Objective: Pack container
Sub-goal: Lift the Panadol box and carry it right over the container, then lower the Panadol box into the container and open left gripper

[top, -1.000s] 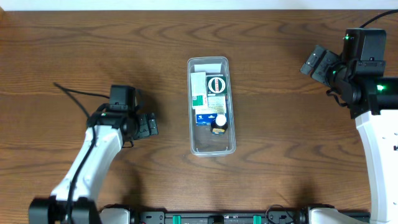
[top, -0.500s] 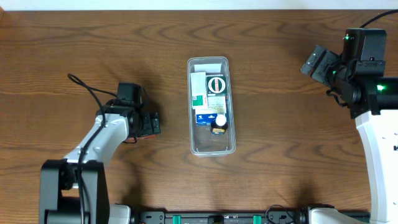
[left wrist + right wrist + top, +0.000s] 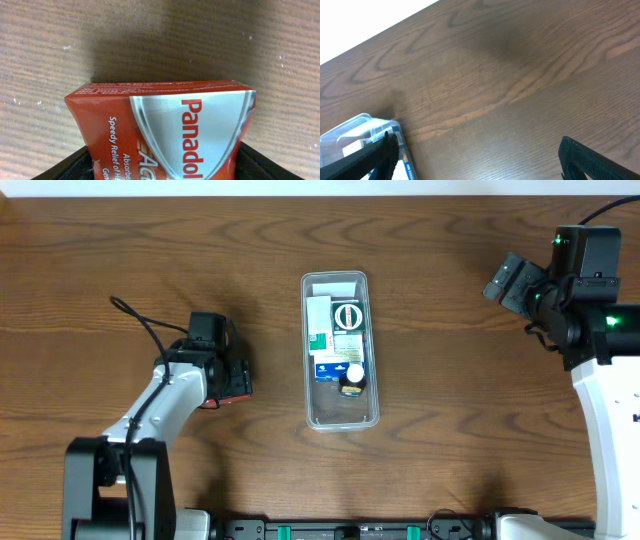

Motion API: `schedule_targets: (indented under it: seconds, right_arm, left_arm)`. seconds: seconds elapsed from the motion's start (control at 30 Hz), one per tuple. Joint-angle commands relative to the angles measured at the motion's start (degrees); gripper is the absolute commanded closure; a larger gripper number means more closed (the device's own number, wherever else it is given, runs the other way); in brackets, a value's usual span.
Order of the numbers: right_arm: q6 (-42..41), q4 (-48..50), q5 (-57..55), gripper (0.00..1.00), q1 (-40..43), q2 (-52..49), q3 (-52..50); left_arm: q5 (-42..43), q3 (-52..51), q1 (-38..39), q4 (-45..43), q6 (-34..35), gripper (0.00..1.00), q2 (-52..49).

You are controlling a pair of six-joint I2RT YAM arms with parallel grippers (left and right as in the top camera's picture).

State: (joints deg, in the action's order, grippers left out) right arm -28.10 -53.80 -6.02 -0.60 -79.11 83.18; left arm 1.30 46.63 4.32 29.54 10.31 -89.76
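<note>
The container [image 3: 307, 380], a long clear plastic tray, lies at the table's middle. It holds a green-and-white box [image 3: 320, 323], a black box with a round label [image 3: 348, 317], a blue box [image 3: 328, 369] and a small white-capped bottle [image 3: 353, 378]. My left gripper [image 3: 236, 380] is left of the tray, closing on a red and silver Panadol box [image 3: 165, 125] low over the table. My right gripper [image 3: 510, 280] is open and empty at the far right. Its wrist view shows the tray's corner [image 3: 350, 130] beside its left finger.
The brown wooden table [image 3: 450, 380] runs to a white edge at the back. A black cable [image 3: 140, 330] trails from the left arm over the table's left part.
The left arm has swung its wrist slightly down and right, and a sliver of the red box now shows under its jaws. The right arm and the tray have not moved.
</note>
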Motion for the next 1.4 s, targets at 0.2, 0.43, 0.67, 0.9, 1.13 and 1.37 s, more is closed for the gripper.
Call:
schedule_targets:
  seconds: [0.2, 0.43, 0.67, 0.9, 1.13, 1.37]
  right_arm:
    - [-0.57, -0.02, -0.17, 0.01, 0.22, 0.02, 0.07]
    - [-0.59, -0.02, -0.17, 0.01, 0.22, 0.02, 0.07]
    - [-0.59, -0.02, -0.17, 0.01, 0.22, 0.02, 0.07]
    - [-0.57, -0.02, -0.17, 0.01, 0.22, 0.02, 0.07]
    - [-0.57, -0.02, -0.17, 0.01, 0.22, 0.02, 0.07]
    - [-0.57, -0.02, -0.17, 0.01, 0.22, 0.02, 0.07]
  left_arm:
    - [4.35, 4.70, 2.60, 8.81, 1.99, 0.27, 15.17]
    - [4.26, 8.26, 12.74, 10.88, 9.09, 0.28, 24.90]
    - [4.02, 8.26, 26.84, 10.88, 18.64, 0.29, 26.14]
    - [-2.51, 8.26, 38.93, 8.52, 24.90, 0.32, 23.19]
    - [-3.78, 8.26, 42.91, 6.56, 27.10, 0.32, 16.63]
    - [-5.44, 8.26, 43.12, 4.39, 27.80, 0.32, 10.38]
